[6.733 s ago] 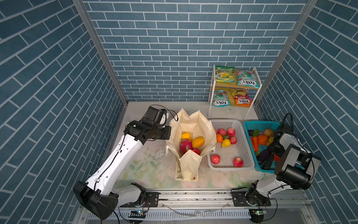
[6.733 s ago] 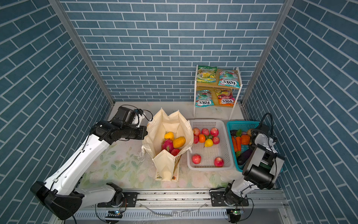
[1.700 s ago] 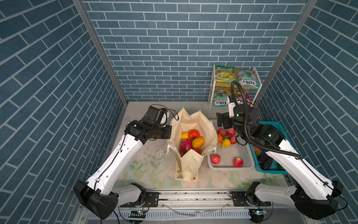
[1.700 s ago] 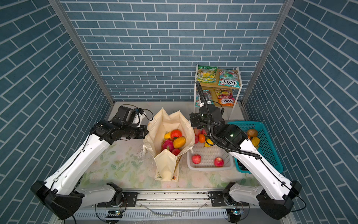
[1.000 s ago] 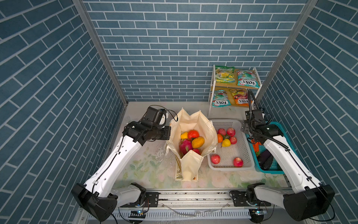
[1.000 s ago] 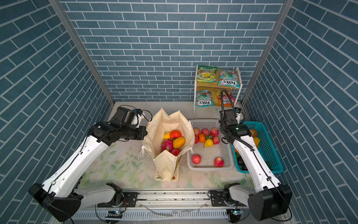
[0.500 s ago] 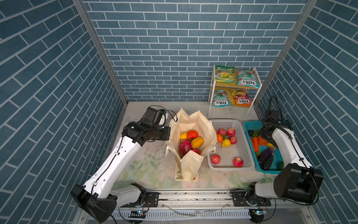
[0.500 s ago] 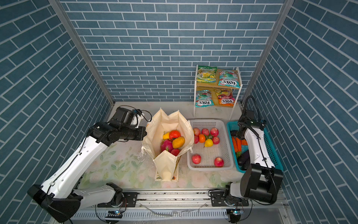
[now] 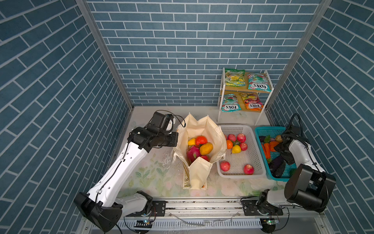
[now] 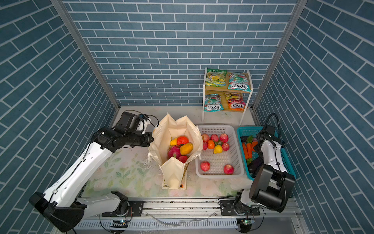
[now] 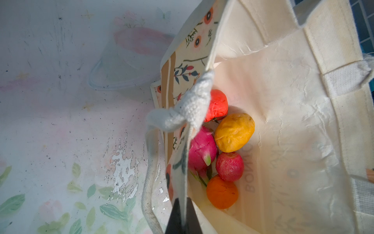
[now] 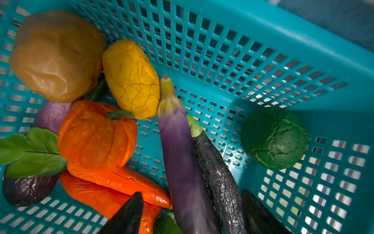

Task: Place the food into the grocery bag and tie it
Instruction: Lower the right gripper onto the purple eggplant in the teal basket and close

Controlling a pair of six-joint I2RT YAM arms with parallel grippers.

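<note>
The left gripper (image 11: 183,200) is clamped on the rim of the grocery bag (image 9: 202,125); the right gripper (image 12: 191,192), jaws apart, hangs inside the teal basket (image 12: 263,40), seemingly straddling the eggplants (image 12: 182,152)

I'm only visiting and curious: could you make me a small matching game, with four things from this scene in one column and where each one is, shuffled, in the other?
Things
1. pink dragon fruit
2. light purple eggplant
3. orange FOX'S packet
4. left gripper

Places
A. in the teal basket
B. clamped on the rim of the canvas tote
C. on the lower shelf of the rack
D. inside the canvas tote

Pairs: 1-D, 2-A, 3-C, 4-B
</note>
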